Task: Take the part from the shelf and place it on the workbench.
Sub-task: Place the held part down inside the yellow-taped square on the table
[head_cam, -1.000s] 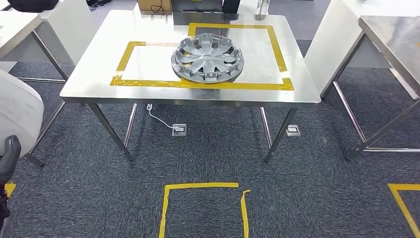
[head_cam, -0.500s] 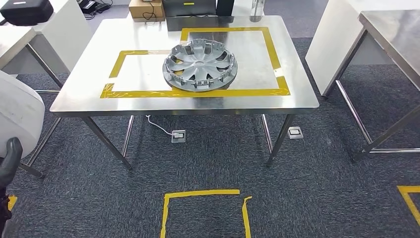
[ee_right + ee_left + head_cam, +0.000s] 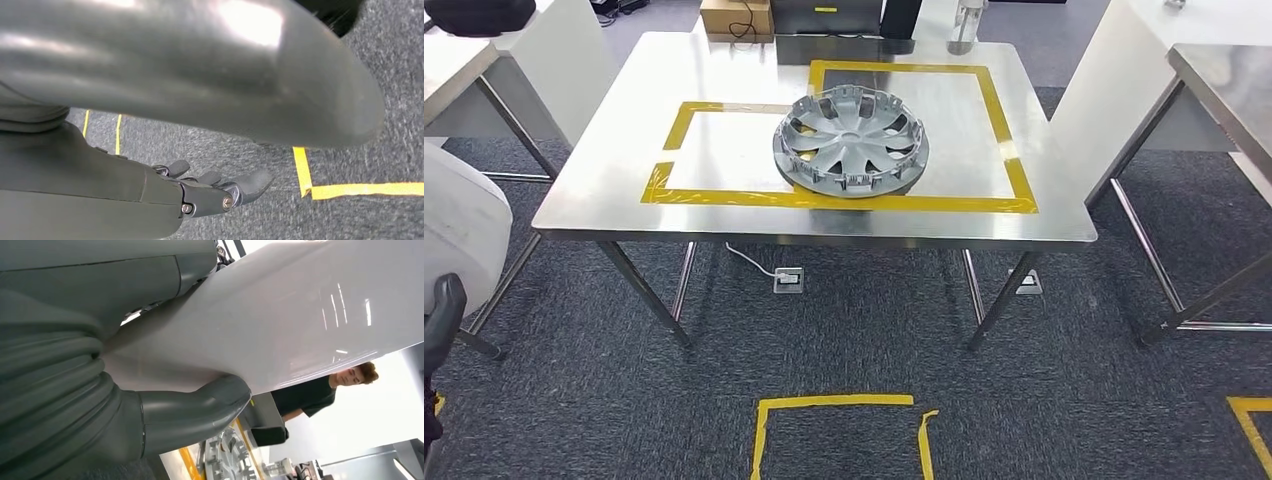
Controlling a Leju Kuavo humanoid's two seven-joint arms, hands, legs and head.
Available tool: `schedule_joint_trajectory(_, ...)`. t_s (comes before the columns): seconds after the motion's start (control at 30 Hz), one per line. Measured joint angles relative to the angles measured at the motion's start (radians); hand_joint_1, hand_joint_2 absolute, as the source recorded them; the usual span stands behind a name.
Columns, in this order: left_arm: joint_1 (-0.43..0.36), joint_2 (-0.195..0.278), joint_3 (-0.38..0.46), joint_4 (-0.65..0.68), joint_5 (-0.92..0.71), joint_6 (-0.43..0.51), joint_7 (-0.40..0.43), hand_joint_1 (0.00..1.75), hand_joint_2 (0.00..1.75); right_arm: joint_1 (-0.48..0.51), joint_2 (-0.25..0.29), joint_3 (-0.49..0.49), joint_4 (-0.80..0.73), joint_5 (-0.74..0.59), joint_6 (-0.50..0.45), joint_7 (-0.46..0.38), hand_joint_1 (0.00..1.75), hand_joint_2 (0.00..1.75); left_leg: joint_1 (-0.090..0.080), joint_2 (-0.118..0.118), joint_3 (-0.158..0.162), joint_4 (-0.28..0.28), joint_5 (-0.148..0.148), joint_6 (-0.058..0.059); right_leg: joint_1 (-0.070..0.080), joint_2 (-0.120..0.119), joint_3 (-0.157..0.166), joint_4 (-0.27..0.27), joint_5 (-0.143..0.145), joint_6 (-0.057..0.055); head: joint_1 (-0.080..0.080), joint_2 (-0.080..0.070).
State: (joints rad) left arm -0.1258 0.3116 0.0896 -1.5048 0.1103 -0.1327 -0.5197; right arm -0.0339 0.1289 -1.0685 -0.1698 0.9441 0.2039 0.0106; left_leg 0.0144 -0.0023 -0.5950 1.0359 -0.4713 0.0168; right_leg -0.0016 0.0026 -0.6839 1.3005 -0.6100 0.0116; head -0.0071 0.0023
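The silver hubcap lay flat on the steel workbench, across the yellow tape lines. The right hand hung loose, holding nothing. The left hand held a large white panel.

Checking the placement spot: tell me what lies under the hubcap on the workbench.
The hubcap rests on the steel workbench, straddling yellow tape where two marked rectangles meet. The tape and tabletop directly beneath it are covered, so anything there cannot be seen.

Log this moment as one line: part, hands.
part: large white panel, not yet on workbench | left hand: holding the panel | right hand: hanging over carpet, holding nothing
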Motion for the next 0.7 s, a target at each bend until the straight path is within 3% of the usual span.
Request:
schedule_joint_trajectory(0.03,-0.005,0.001,0.0,0.012,0.0,0.0,0.001,1.75,1.75,0.001,0.0,0.0,0.0,0.0,0.002,0.001,0.0,0.0,-0.001,-0.001,0.006,0.0,-0.006,0.001,0.0,0.0,-0.029,0.029,-0.011,0.0,0.0,0.0)
schedule_joint_trajectory(0.07,-0.011,0.003,0.0,0.027,0.001,0.001,0.001,1.75,1.75,0.002,0.0,0.0,0.0,0.0,0.003,0.001,0.0,0.0,-0.002,-0.002,0.013,0.0,-0.011,0.001,0.001,0.0,-0.041,0.025,0.001,-0.003,0.001,0.0)
schedule_joint_trajectory(0.1,-0.02,0.005,0.0,0.044,0.002,0.002,0.002,1.75,1.75,0.003,0.0,0.0,0.0,0.001,0.004,0.001,0.0,0.0,-0.004,-0.003,0.021,0.0,-0.017,0.0,0.002,0.0,-0.035,-0.015,0.035,-0.007,0.002,0.0)
schedule_joint_trajectory(0.17,-0.051,0.011,0.0,0.093,0.004,0.006,0.002,1.75,1.75,0.003,-0.003,0.0,0.0,0.003,0.007,0.001,0.0,0.0,-0.006,-0.005,0.037,0.0,-0.028,-0.004,0.009,-0.001,0.013,-0.156,0.122,-0.023,0.002,0.0)
schedule_joint_trajectory(0.2,-0.072,0.015,0.0,0.123,0.005,0.008,0.001,1.75,1.75,0.002,-0.005,0.0,0.0,0.005,0.009,0.001,0.0,0.0,-0.007,-0.007,0.042,0.0,-0.033,-0.008,0.013,-0.001,0.034,-0.213,0.138,-0.03,0.002,0.0)
schedule_joint_trajectory(0.27,-0.117,0.027,0.0,0.193,0.002,0.013,-0.004,1.75,1.75,0.001,-0.008,0.0,0.0,0.01,0.01,0.001,0.0,0.0,-0.007,-0.009,0.046,0.002,-0.036,-0.02,0.019,-0.001,0.052,-0.264,0.136,-0.04,0.002,0.0)
schedule_joint_trajectory(0.37,-0.199,0.055,-0.002,0.313,-0.035,0.043,-0.027,1.75,1.75,0.001,-0.009,0.0,0.0,0.019,0.011,0.003,0.0,0.0,-0.005,-0.008,0.049,0.026,-0.035,-0.041,0.015,0.0,0.078,-0.28,0.15,-0.054,0.0,0.0)
schedule_joint_trajectory(0.43,-0.278,0.074,-0.008,0.416,-0.082,0.077,-0.049,1.75,1.75,0.0,-0.01,0.0,0.0,0.023,0.011,0.003,0.0,0.0,-0.004,-0.004,0.015,0.091,-0.065,-0.047,0.012,-0.001,0.095,-0.282,0.151,-0.062,-0.004,0.0)
schedule_joint_trajectory(0.53,-0.415,0.091,-0.038,0.605,-0.155,0.122,-0.074,1.75,1.75,-0.003,-0.013,0.0,0.0,0.025,0.011,0.002,0.0,0.0,-0.002,-0.002,-0.088,0.245,-0.128,-0.057,0.011,-0.002,0.107,-0.282,0.139,-0.065,-0.006,0.0)
schedule_joint_trajectory(0.57,-0.456,0.092,-0.053,0.665,-0.173,0.13,-0.078,1.75,1.75,-0.003,-0.014,0.0,0.0,0.027,0.012,0.002,0.0,0.0,-0.001,-0.002,-0.108,0.259,-0.128,-0.059,0.01,-0.002,0.113,-0.281,0.133,-0.063,-0.006,0.0)
schedule_joint_trajectory(0.6,-0.492,0.093,-0.067,0.717,-0.186,0.137,-0.079,1.75,1.75,-0.003,-0.014,0.0,0.0,0.029,0.013,0.002,0.0,0.0,0.001,-0.002,-0.111,0.237,-0.105,-0.059,0.009,-0.001,0.121,-0.28,0.127,-0.061,-0.006,0.0)
schedule_joint_trajectory(0.67,-0.558,0.091,-0.095,0.804,-0.207,0.153,-0.077,1.75,1.75,-0.002,-0.014,0.0,0.0,0.032,0.015,0.002,0.0,0.0,0.006,-0.001,-0.079,0.12,-0.014,-0.062,0.005,0.001,0.135,-0.277,0.11,-0.054,-0.006,0.0)
schedule_joint_trajectory(0.7,-0.59,0.089,-0.108,0.843,-0.217,0.163,-0.073,1.75,1.75,-0.003,-0.015,0.0,0.0,0.033,0.015,0.002,0.0,0.0,0.006,-0.002,-0.064,0.062,0.016,-0.062,0.004,0.003,0.141,-0.275,0.103,-0.049,-0.007,0.0)
